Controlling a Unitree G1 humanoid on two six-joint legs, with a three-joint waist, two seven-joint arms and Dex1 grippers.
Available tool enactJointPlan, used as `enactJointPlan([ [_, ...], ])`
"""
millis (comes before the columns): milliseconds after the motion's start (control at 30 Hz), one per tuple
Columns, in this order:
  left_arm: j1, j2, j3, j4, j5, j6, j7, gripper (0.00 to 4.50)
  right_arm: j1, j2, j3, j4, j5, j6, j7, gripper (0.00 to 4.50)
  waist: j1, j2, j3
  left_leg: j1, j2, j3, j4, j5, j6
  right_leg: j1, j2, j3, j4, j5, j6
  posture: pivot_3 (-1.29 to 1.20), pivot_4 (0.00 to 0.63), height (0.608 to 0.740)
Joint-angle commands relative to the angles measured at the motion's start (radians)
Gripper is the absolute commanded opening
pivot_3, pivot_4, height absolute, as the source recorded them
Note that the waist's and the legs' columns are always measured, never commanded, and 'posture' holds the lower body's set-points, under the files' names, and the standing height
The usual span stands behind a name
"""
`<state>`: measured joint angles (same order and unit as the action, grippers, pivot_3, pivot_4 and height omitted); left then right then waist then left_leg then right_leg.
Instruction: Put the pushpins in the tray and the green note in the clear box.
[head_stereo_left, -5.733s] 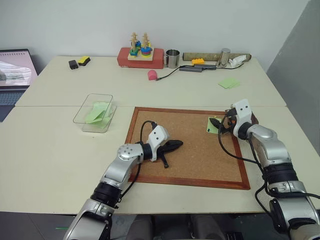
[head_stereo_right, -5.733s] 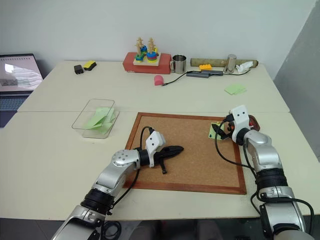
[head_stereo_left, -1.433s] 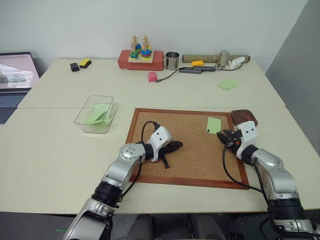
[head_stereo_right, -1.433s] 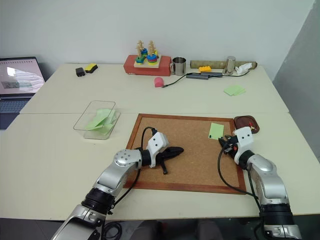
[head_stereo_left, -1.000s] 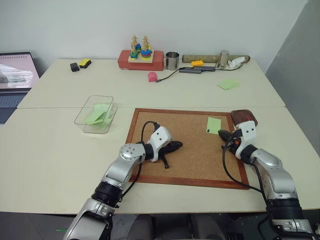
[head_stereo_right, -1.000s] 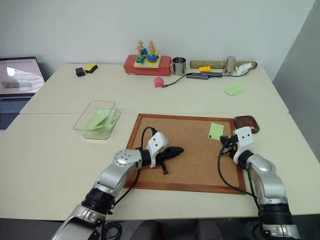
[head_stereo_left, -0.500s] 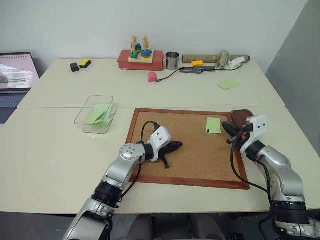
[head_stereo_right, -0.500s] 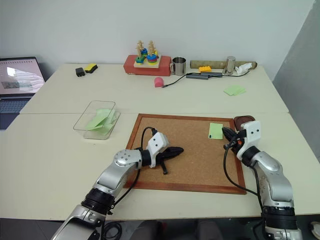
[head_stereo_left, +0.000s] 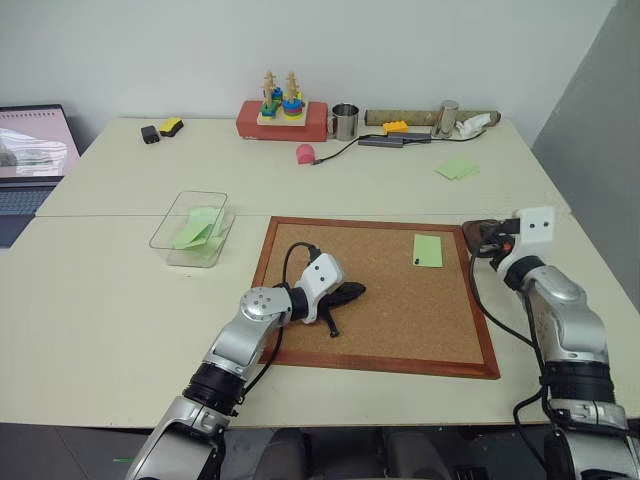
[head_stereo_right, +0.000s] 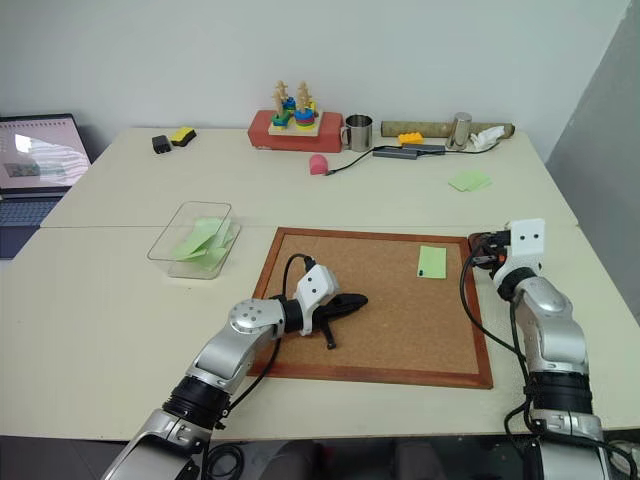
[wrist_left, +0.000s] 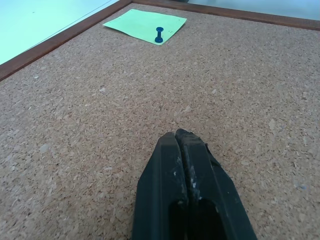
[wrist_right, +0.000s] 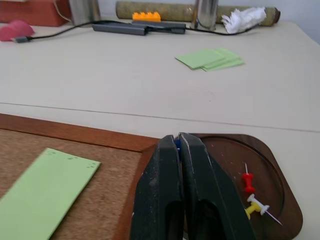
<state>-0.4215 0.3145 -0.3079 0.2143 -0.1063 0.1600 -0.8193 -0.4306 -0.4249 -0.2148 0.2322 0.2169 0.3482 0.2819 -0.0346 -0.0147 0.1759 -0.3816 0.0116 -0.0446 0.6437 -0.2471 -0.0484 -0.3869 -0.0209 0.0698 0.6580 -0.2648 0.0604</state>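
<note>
Pale tabletop is left open around the wood-framed corkboard (head_stereo_left: 375, 295). At two o'clock on its grainy cork the green note (head_stereo_left: 427, 250) is pinned by a blue pushpin (wrist_left: 159, 34). Beyond the frame's right edge, the glossy tray (wrist_right: 272, 200) holds red, yellow and white pushpins (wrist_right: 253, 196) — the closed right gripper (wrist_right: 179, 145), a blue speck pinched at its tips, is poised at its rim. Mid-board, the left gripper (wrist_left: 181, 141) is closed, empty. At ten o'clock, off the board, the clear box (head_stereo_left: 190, 228) is seen.

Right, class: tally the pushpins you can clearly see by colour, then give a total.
Red pushpin, in the tray: 1
Yellow pushpin, in the tray: 1
White pushpin, in the tray: 1
Blue pushpin, stuck in the note: 1
Total: 4
</note>
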Motion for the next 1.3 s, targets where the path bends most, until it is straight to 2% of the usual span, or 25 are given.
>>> enactJointPlan([
  [33, 0.041, 0.015, -0.025, 0.087, 0.057, 0.032, 0.017, 0.0, -0.068, -0.021, -0.026, 0.093, -0.021, -0.057, -0.024, 0.02, -0.001, 0.0, 0.0, 0.0, 0.0, 0.0, 0.0, 0.0, 0.0, 0.0, 0.0, 0.0, 0.0, 0.0, 0.0, 0.0, 0.15, 0.74],
  [200, 0.045, 0.015, -0.025, 0.082, 0.056, 0.033, 0.019, 0.0, -0.084, -0.017, -0.034, 0.129, -0.008, -0.085, -0.017, 0.89, -0.001, 0.0, 0.0, 0.0, 0.0, 0.0, 0.0, 0.0, 0.0, 0.0, 0.0, 0.0, 0.0, 0.0, 0.0, 0.0, 0.15, 0.74],
  [567, 0.044, 0.01, -0.027, 0.085, 0.055, 0.032, 0.018, 0.0, -0.062, -0.028, -0.071, -0.011, 0.047, -0.073, 0.011, 3.0, -0.005, 0.001, 0.0, 0.0, 0.0, 0.0, 0.0, 0.0, 0.0, 0.0, 0.0, 0.0, 0.0, 0.0, 0.0, 0.0, 0.15, 0.74],
  [1033, 0.039, 0.006, -0.03, 0.085, 0.057, 0.033, 0.018, 0.0, -0.071, -0.028, -0.053, 0.044, 0.042, -0.094, 0.039, 3.0, -0.005, 0.001, 0.0, 0.0, 0.0, 0.0, 0.0, 0.0, 0.0, 0.0, 0.0, 0.0, 0.0, 0.0, 0.0, 0.0, 0.15, 0.74],
  [1300, 0.044, 0.007, -0.029, 0.079, 0.056, 0.036, 0.02, 0.0, 0.064, -0.046, 0.031, -0.234, 0.171, 0.025, 0.279, 3.0, -0.003, 0.001, 0.0, 0.0, 0.0, -0.001, -0.001, 0.0, 0.0, 0.0, 0.0, 0.0, -0.001, 0.0, 0.0, 0.0, 0.15, 0.74],
])
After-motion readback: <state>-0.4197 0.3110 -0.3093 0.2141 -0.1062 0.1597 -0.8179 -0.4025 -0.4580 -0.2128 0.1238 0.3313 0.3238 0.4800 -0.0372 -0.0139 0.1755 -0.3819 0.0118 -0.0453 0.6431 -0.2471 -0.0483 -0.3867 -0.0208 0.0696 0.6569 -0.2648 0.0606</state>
